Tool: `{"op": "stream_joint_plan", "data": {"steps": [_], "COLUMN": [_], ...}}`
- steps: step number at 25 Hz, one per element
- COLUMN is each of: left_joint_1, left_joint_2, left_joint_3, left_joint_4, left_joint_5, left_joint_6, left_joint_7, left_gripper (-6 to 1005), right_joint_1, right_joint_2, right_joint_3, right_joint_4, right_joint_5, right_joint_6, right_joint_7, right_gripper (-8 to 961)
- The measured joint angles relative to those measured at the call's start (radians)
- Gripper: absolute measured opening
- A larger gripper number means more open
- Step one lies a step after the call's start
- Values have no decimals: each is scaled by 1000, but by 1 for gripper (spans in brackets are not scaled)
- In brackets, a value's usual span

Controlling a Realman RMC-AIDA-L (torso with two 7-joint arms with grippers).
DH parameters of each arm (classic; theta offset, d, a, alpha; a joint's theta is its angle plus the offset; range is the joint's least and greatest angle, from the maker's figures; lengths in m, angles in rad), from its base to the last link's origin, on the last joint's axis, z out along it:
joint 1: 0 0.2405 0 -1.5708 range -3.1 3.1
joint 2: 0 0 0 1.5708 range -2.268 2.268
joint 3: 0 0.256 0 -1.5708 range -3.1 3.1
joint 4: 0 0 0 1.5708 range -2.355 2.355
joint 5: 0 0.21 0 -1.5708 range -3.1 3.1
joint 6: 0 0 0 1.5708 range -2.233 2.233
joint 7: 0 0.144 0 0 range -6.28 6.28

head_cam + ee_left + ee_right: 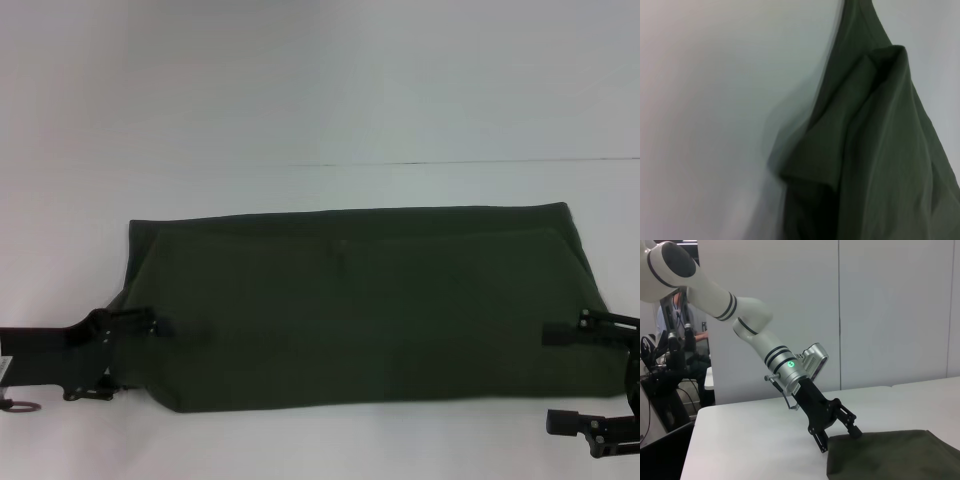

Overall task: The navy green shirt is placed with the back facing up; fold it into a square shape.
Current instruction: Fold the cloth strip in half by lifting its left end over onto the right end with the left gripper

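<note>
The navy green shirt (360, 305) lay folded into a long band on the white tabletop (320, 110); my left claw (160, 327) and right claw (560, 334) each hung open near an end.

The scene is being lit evenly and softly; the shirt (875, 150) edge is being smeared by blur in the left wrist view, and little shadow is being cast.

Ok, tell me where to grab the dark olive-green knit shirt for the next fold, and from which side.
Take the dark olive-green knit shirt at its two short ends, coming in from the sides. It lies as one long band across the white table, so the ends are what must meet. The left gripper and right gripper sit at those ends; a low, flat pinch seems best.
</note>
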Motion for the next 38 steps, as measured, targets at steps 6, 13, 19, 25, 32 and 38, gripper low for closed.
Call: {"op": "stream_joint_plan", "data": {"steps": [6,13,19,25,32,38], "left_joint_1": [6,14,20,11,20,13], "left_joint_2": [1,2,1,-3,-5,-4], "left_joint_3": [0,1,-7,-2,-10,-9], "left_joint_4": [7,31,38,16,23,23], "left_joint_5": [3,8,-3,-5,-8,-12], "left_joint_6": [1,3,1,32,23,21], "left_joint_7": [2,0,-2,-4,-6,-6], "left_gripper": [902,902,901,902,903,901], "right_joint_1": [0,0,-1,-2,-5,-8], "right_joint_2": [0,0,0,0,0,0], "right_joint_3": [0,0,0,0,0,0], "right_joint_4": [0,3,3,2,0,-1], "right_joint_5": [-4,-6,-6,-6,-5,-2], "right_joint_6": [0,3,3,1,1,1], "right_joint_7": [0,0,0,0,0,0], "right_gripper": [913,913,913,913,912,912]}}
